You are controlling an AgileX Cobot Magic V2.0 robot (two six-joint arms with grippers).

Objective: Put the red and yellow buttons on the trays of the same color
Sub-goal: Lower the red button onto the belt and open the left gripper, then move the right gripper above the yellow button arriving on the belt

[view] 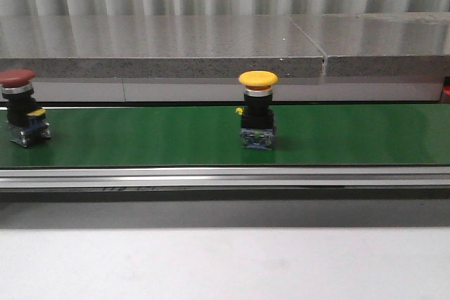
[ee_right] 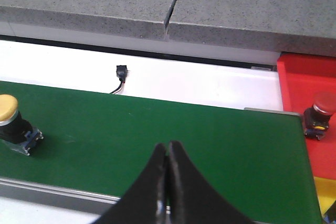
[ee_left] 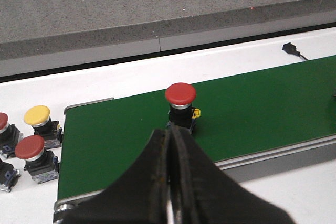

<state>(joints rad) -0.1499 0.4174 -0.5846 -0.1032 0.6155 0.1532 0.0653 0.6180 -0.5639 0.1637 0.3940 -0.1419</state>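
A yellow button (view: 257, 107) stands upright near the middle of the green belt (view: 155, 138); the right wrist view shows the same yellow button (ee_right: 11, 124) far to one side of my right gripper (ee_right: 167, 146), which is shut and empty over the belt. A red button (view: 20, 103) stands at the belt's left end. That red button (ee_left: 181, 103) sits just beyond my left gripper (ee_left: 170, 132), shut with nothing in it. The red tray (ee_right: 310, 108) holds another red button (ee_right: 320, 113). A yellow strip (ee_right: 326, 198) below it may be the yellow tray.
Off the belt's left end, on the white table, stand a yellow button (ee_left: 40, 121) and two red buttons (ee_left: 32, 156). A small black cable plug (ee_right: 121, 72) lies on the white surface behind the belt. A grey stone ledge (view: 211, 43) runs along the back.
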